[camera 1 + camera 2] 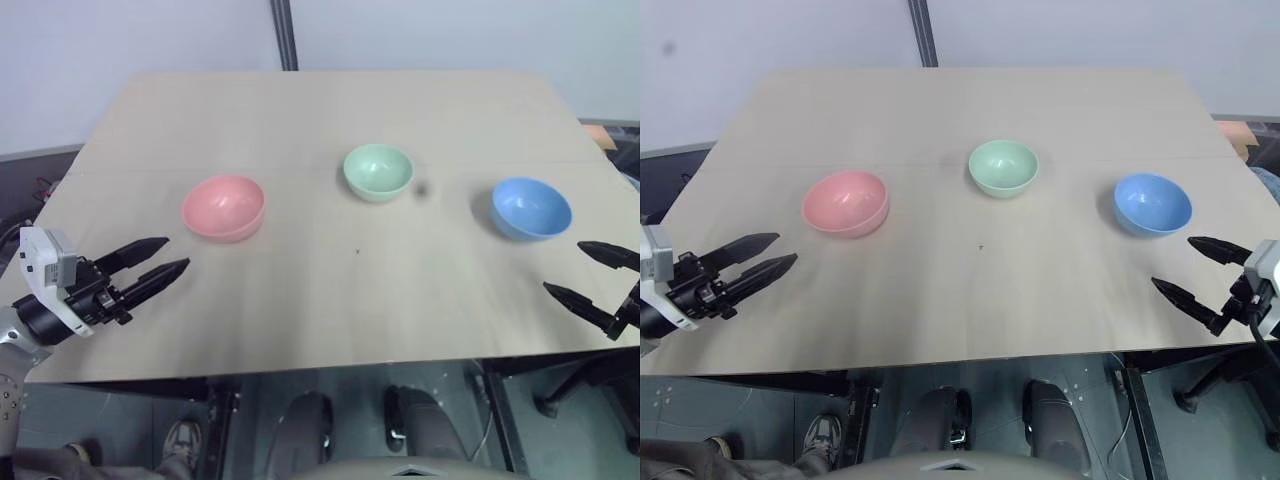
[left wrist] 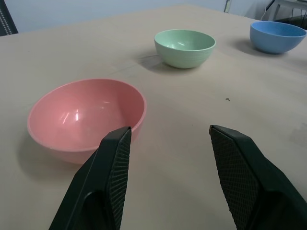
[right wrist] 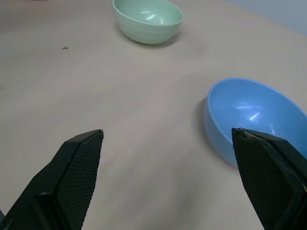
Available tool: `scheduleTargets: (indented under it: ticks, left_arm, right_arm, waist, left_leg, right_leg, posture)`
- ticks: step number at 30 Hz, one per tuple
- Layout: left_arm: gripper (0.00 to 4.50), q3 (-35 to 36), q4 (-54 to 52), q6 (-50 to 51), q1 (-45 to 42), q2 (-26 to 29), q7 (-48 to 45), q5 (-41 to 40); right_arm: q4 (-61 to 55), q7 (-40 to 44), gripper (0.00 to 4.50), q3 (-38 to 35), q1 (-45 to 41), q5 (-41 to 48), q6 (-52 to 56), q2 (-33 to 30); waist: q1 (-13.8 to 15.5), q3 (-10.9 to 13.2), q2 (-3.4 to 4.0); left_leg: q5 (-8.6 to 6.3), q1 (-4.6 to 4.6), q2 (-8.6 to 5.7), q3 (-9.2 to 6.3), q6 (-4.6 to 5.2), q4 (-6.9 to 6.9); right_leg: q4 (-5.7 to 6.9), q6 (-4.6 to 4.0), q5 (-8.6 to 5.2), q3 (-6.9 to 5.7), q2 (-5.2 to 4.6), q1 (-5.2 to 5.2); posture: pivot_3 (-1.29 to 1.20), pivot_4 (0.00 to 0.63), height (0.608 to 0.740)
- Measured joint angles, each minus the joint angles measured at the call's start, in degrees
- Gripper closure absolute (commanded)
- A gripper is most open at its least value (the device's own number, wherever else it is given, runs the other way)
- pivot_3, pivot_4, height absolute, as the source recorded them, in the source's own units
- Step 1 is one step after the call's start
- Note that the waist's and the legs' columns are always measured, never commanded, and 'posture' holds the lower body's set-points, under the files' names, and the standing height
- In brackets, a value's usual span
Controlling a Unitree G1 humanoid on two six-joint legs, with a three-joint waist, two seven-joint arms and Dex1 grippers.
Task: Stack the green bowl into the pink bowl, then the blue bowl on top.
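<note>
While nothing is stacked yet, the green bowl is sitting upright and empty at the middle of the worktop, toward its far side. It is standing well apart from the pink bowl on the robot's left and from the blue bowl on the right — all three are resting singly in a loose row.

Outward from there, the left tool is hovering near the worktop's front left corner, just short of the pink bowl, partly open and gripping nothing. The right tool is hovering at the front right, just beside the blue bowl, spread wide and likewise empty.

Judged from this layout, the first step — fetching the green bowl — is only beginning. The next move is calling for one tool to reach in to the centre, straddle the green bowl's rim, close, lift and carry it over the pink bowl.
</note>
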Motion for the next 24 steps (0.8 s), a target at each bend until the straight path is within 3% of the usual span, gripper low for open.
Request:
scheduleTargets:
  ticks: [14,20,24]
  left_arm:
    - [1.76,-1.57,-0.13,2.69,-4.48,-0.96,0.67,0.49]
    - [1.76,-4.98,-5.16,2.83,-7.07,-1.76,9.66,7.71]
    - [1.76,-8.06,-8.04,6.23,-10.42,-1.35,16.72,12.53]
  right_arm:
    - [-3.05,-2.83,0.00,2.64,-6.26,-0.07,4.94,0.07]
    - [-5.06,-3.90,0.00,5.90,-11.06,0.37,5.74,1.07]
    - [-7.43,-3.83,0.00,12.69,-15.64,0.13,5.80,2.49]
  waist:
    - [0.37,0.00,-0.01]
    - [0.61,0.00,-0.01]
    - [0.76,0.00,-0.01]
  left_leg:
    - [-0.02,-0.03,-0.08,0.02,0.04,-0.05]
    - [-0.01,0.05,-0.05,0.04,0.04,-0.05]
    - [-0.01,0.03,-0.05,0.04,0.04,-0.05]
  right_leg:
    - [-0.02,0.00,0.01,0.00,-0.05,0.00]
    - [0.03,0.01,0.01,0.04,0.01,0.01]
    - [0.03,0.01,0.02,0.05,0.04,0.01]
  posture:
    - [0.00,0.150,0.740]
    - [0.00,0.150,0.740]
    - [0.00,0.150,0.740]
